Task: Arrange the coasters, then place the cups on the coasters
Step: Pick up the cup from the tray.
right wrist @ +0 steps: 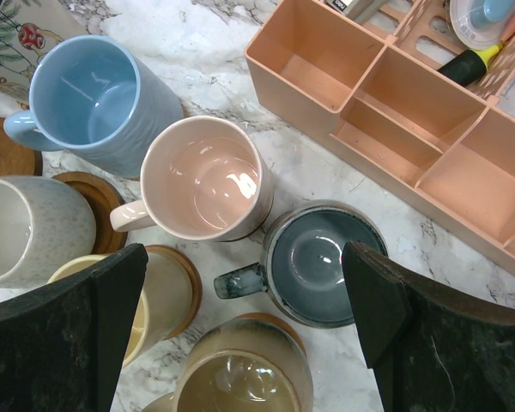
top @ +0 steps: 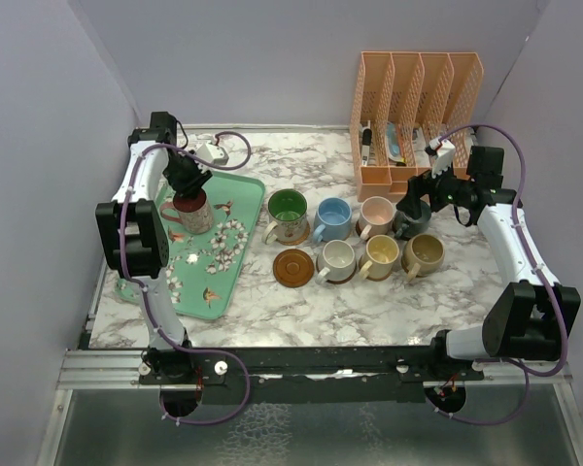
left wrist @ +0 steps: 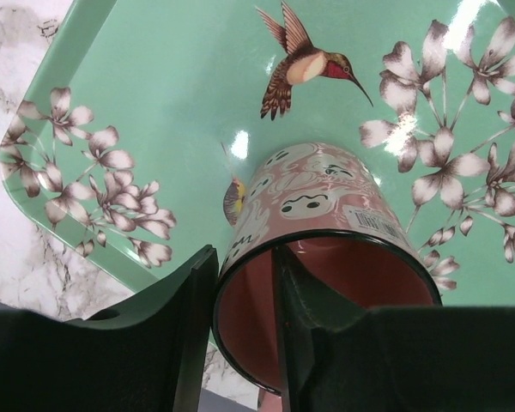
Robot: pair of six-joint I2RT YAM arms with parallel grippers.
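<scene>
The red cup [left wrist: 318, 193] stands upright on the tray [left wrist: 154, 86], right under the left hand [left wrist: 243, 262]; that hand is only slightly open and straddles the rim, one finger outside the wall, one inside, a gap showing, so nothing is clamped yet; the bare coaster [top: 293, 267] lies to the cup's right on the counter [top: 369, 311], just past the tray's edge; the right hand [right wrist: 240, 275] hangs wide open and empty over the dark teal cup [right wrist: 322, 262].

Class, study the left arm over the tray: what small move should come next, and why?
Probably close the left gripper on the mug wall: one finger is inside the mug, one outside, with a gap on the inner side. The mug stands on the tray, and one coaster lies bare.
</scene>
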